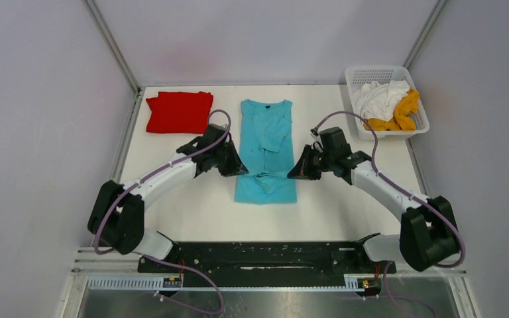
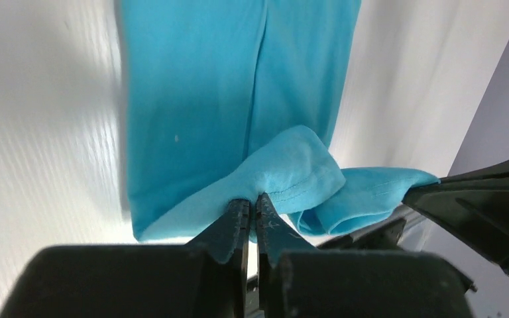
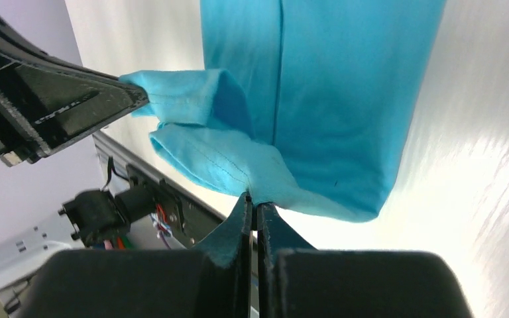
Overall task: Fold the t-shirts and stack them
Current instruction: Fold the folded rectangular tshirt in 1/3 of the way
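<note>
A turquoise-blue t-shirt (image 1: 266, 126) lies lengthwise in the middle of the white table, its sleeves folded in. My left gripper (image 1: 238, 167) is at its left edge and my right gripper (image 1: 296, 171) at its right edge, both about two-thirds of the way down. In the left wrist view my left gripper (image 2: 253, 199) is shut on a stitched hem corner of the shirt (image 2: 192, 99), raised off the table. In the right wrist view my right gripper (image 3: 253, 202) pinches the other hem corner of the shirt (image 3: 331, 99). The hem sags between them. A folded bright red t-shirt (image 1: 179, 111) lies at the back left.
A white lattice basket (image 1: 358, 74) stands at the back right, with a crumpled white t-shirt (image 1: 379, 98) and a mustard-yellow one (image 1: 405, 110) in it. Grey walls close in both sides. A black rail (image 1: 265, 255) runs along the near edge.
</note>
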Motion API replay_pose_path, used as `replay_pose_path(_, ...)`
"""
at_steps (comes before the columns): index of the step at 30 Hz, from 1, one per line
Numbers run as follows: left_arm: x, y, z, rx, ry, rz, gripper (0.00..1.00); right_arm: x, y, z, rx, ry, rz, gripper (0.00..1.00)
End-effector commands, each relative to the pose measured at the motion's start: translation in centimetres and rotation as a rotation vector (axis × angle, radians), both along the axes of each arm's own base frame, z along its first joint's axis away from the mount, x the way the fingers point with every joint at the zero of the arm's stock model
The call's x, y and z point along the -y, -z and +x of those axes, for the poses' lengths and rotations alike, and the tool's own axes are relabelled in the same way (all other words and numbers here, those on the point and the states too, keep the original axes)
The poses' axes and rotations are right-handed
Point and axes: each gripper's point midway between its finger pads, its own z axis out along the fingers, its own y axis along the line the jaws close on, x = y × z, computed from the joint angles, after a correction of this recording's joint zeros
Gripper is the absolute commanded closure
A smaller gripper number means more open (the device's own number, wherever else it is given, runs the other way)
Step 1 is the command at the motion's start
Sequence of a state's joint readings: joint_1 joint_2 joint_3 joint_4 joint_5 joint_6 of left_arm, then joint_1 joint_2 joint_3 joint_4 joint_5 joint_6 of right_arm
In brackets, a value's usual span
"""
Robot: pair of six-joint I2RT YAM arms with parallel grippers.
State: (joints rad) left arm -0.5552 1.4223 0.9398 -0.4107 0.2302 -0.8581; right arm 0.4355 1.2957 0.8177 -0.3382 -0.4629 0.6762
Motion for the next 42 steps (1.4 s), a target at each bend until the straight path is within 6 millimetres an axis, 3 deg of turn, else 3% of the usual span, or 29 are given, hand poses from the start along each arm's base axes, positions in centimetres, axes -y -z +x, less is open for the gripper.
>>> replay_pose_path(1, -0.1, -1.8, 4.9, 0.094, -0.023, -0.001, 1.0, 0.1, -0.7, 3.9, 0.055, 0.003, -0.006, 1.0)
replay_pose_path(10, 0.3, -0.1, 9.3, 0.053, -0.061, 0.008, 1.0, 0.1, 0.1, 9.3, 0.054, 0.031, 0.022, 1.0)
replay_pose_path(15, -0.3, 1.0, 10.9, 0.036, -0.093, 0.044, 1.0, 0.0, 1.3, 11.3, 0.022, 0.038, 0.041, 1.0)
replay_pose_path(18, -0.8, 2.0, 11.8, 0.023, -0.105, 0.071, 0.92, -0.1, 2.0, 12.4, 0.011, 0.047, 0.052, 1.0)
replay_pose_path(20, -1.1, 2.7, 12.3, 0.006, -0.109, 0.078, 0.81, -0.1, 2.6, 13.3, 0.009, 0.053, 0.052, 0.93)
replay_pose_path(23, -1.2, 2.9, 13.3, 0.011, -0.106, 0.072, 0.54, 0.3, 2.6, 15.5, 0.027, 0.072, 0.054, 0.89)
replay_pose_path(25, -1.2, 2.3, 14.1, 0.02, -0.093, 0.069, 0.27, 0.7, 2.4, 16.5, 0.028, 0.081, 0.054, 0.72)
replay_pose_path(26, -1.2, 1.8, 14.3, 0.024, -0.084, 0.07, 0.17, 0.9, 2.2, 16.7, 0.031, 0.08, 0.044, 0.56)
replay_pose_path(27, -1.2, 1.2, 14.3, 0.031, -0.077, 0.072, 0.05, 1.2, 2.0, 16.6, 0.033, 0.076, 0.026, 0.42)
replay_pose_path(28, -1.4, 0.6, 14.2, 0.045, -0.073, 0.074, 0.01, 1.5, 1.9, 16.2, 0.043, 0.068, 0.005, 0.07)
replay_pose_path(29, -1.6, -0.6, 13.8, 0.072, -0.072, 0.068, 0.01, 1.8, 1.8, 15.8, 0.049, 0.064, -0.009, 0.01)
replay_pose_path(33, -3.1, -1.4, 10.4, 0.102, -0.082, 0.058, 0.01, 3.7, 2.6, 12.1, 0.04, 0.087, -0.077, 0.0)
replay_pose_path(40, -5.2, 3.3, 0.3, -0.033, -0.061, 0.057, 0.01, 6.0, 6.0, 3.2, -0.035, 0.106, -0.146, 0.0)
replay_pose_path(42, -5.8, 4.2, -1.7, -0.05, -0.065, 0.061, 0.01, 6.4, 6.8, 1.4, -0.048, 0.108, -0.15, 0.01)
